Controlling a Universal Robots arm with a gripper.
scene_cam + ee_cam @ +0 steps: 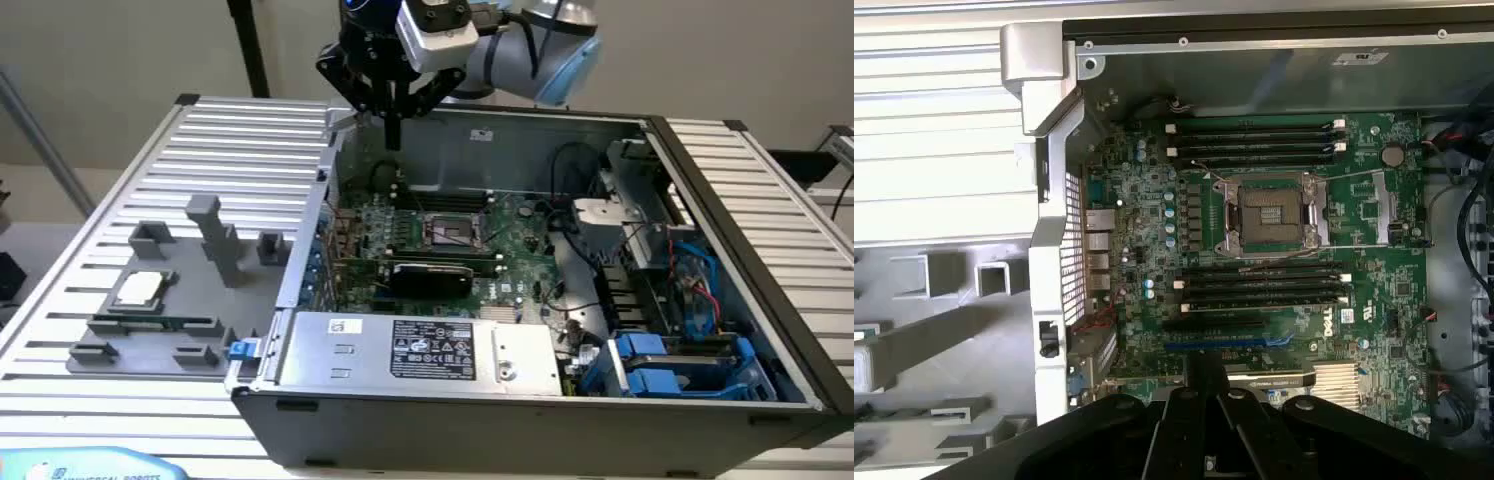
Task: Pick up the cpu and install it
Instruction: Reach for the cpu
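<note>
Exterior view: black tool (394, 143) pinched closed; flat square silver cpu (140, 289) on grey fixture (200, 300).

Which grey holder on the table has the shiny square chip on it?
The low holder at the exterior view's far left, with the cpu on top; the tall post beside it holds no chip.

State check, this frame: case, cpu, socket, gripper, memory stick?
computer case: side open, motherboard exposed.
cpu: flat on the grey fixture, outside the case, not held.
cpu socket: empty.
gripper: shut, holding nothing, above the motherboard.
memory stick: lying in the fixture.
</note>
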